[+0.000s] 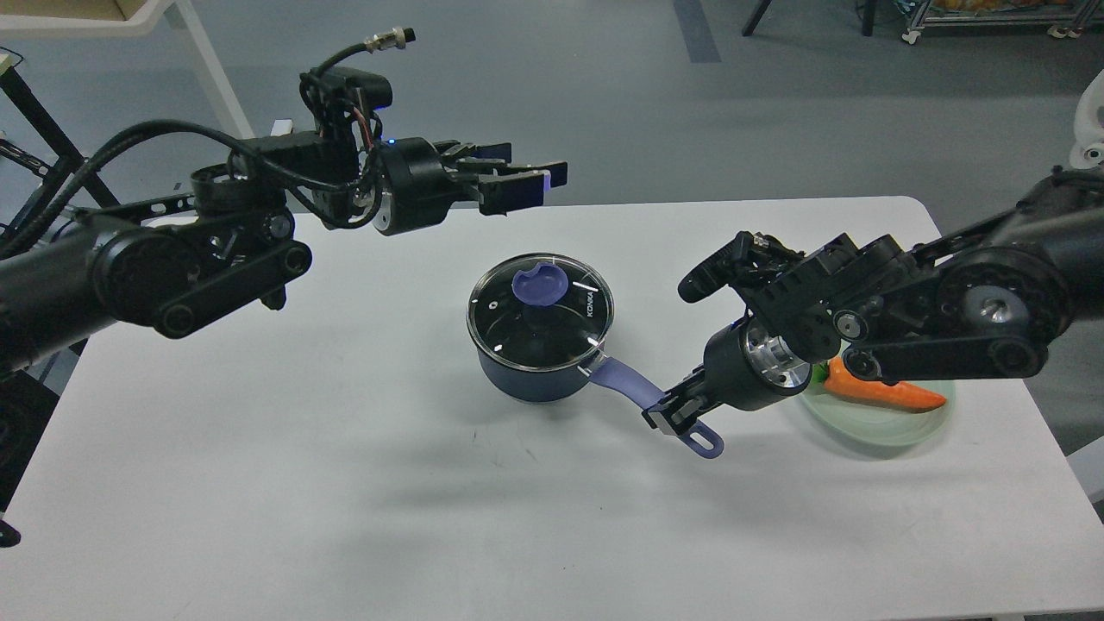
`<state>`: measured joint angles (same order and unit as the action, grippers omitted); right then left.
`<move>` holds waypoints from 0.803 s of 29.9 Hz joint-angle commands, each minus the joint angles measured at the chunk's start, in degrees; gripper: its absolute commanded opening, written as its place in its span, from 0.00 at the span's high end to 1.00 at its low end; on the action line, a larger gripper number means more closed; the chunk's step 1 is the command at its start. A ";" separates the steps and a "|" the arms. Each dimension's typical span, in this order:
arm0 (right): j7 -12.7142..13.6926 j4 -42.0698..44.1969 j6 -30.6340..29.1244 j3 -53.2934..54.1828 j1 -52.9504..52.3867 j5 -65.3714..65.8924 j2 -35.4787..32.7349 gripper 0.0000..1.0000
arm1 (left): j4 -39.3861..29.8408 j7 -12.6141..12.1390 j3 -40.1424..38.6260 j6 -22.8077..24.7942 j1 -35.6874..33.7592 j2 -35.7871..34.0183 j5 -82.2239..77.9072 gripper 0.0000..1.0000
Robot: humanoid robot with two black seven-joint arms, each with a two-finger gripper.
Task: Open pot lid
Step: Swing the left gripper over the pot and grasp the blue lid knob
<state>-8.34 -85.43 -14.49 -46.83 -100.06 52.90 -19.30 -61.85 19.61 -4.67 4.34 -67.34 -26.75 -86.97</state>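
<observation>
Both apart: lid on pot, below-right of left gripper.

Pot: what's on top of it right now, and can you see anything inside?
The lid sits closed on the pot, its purple knob up. Through the glass only dark interior and reflections show; whether anything is inside cannot be told.

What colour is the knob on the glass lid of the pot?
The knob is lavender purple, matching the pot's handle; the head view shows it.
</observation>
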 commanded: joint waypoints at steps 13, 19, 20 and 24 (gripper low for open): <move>-0.01 0.00 -0.01 0.08 -0.05 0.09 0.49 0.76 | 5.51 -0.28 14.24 -10.13 0.71 5.83 -5.93 0.05; -0.01 0.00 -0.10 0.08 -0.14 0.18 0.49 0.76 | 5.87 -0.01 17.93 -12.24 0.89 5.83 -5.93 0.05; -0.01 0.00 -0.10 0.08 -0.14 0.10 0.49 0.76 | 5.95 -0.01 18.37 -12.42 0.89 5.83 -5.93 0.05; -0.01 0.00 -0.10 0.16 -0.14 0.18 0.49 0.76 | 6.04 -0.01 18.64 -13.12 1.94 5.83 -5.84 0.07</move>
<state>-8.35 -85.43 -14.60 -46.74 -100.16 53.08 -18.77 -55.88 19.64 13.69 -8.33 -66.13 -20.92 -92.87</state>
